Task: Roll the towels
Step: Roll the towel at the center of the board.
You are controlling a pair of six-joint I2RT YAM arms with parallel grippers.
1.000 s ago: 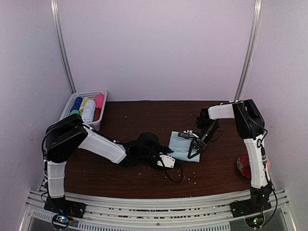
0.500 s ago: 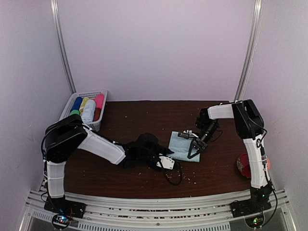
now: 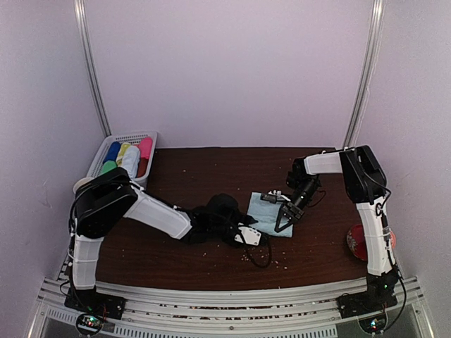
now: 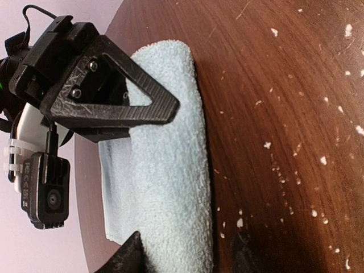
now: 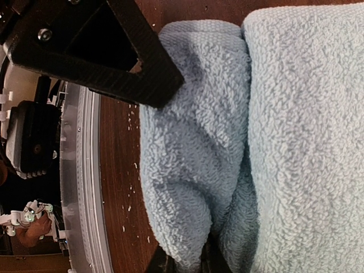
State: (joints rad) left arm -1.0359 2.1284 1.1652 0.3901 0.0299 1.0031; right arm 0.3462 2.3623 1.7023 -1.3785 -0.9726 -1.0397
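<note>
One pale blue towel lies on the brown table, right of centre. Its near edge is folded over into a thick roll. My left gripper reaches in low from the left. Its open jaws straddle one end of that roll: one fingertip touches the cloth, the other stands just clear on the wood. My right gripper is shut on the towel, pinching the fold's other end. The flat part of the towel lies beside the fold.
A white basket at the back left holds several bright coloured rolls. A red object sits by the right arm's base. Pale crumbs are scattered over the wood. A black cable loops under the left gripper. A metal rail runs along the near edge.
My left arm has shifted right, bringing its gripper closer to the towel, and its jaws have narrowed a little. The right gripper has stayed in place on the cloth.
</note>
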